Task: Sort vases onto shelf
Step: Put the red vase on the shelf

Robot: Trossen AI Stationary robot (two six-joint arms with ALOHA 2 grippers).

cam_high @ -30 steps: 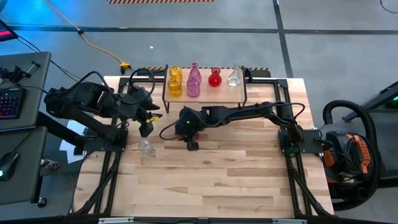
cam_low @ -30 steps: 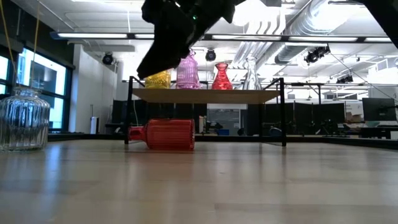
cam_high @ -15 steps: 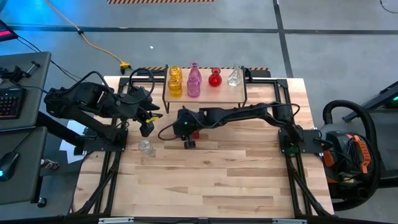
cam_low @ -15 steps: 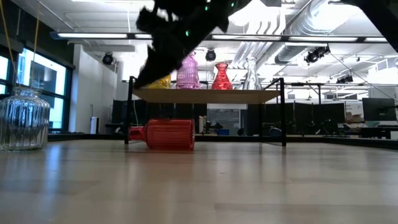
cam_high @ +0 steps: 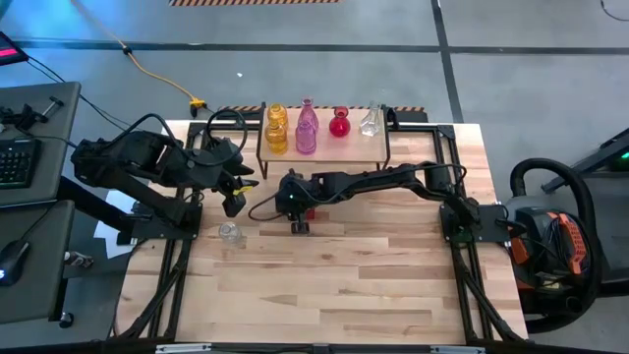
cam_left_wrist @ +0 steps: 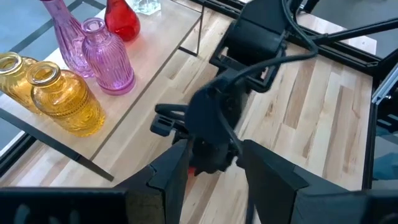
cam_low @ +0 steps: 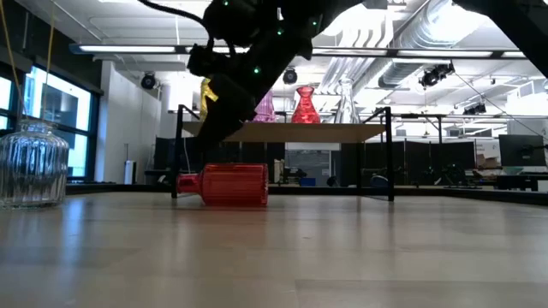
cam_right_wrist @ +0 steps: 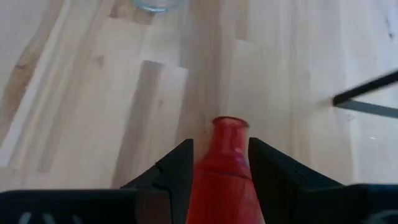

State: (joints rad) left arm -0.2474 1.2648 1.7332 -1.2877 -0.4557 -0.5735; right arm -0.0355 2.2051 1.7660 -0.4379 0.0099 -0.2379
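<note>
The red vase point(cam_low: 224, 185) lies on its side on the surface point(cam_high: 344, 275), just below the shelf point(cam_high: 322, 148) in the high view, and the right end effector point(cam_high: 299, 218) sits directly over it. In the right wrist view the two dark fingers point(cam_right_wrist: 179, 171) stand apart on either side of the vase's neck and shoulder, with its open mouth pointing away from the wrist; whether the pads touch the glass cannot be told. The vase's long axis therefore runs in line with the end effector's reach, not across it, so closing should pinch the narrow neck from both sides. In the low view the vase rests level, mouth toward the left of the frame, at the foot of the shelf's left leg. That leg and the shelf edge are the near obstacles; bare surface fills the lower half of the high view, giving room to draw the vase clear before lifting. The left end effector point(cam_high: 230, 200) hangs at centre left of the high view, fingers apart and holding nothing, farther from the red vase. A clear vase point(cam_high: 230, 233) stands upright below it, well apart. Two yellow vases point(cam_high: 277, 130), two pink, one red and one clear already stand on the shelf.
</note>
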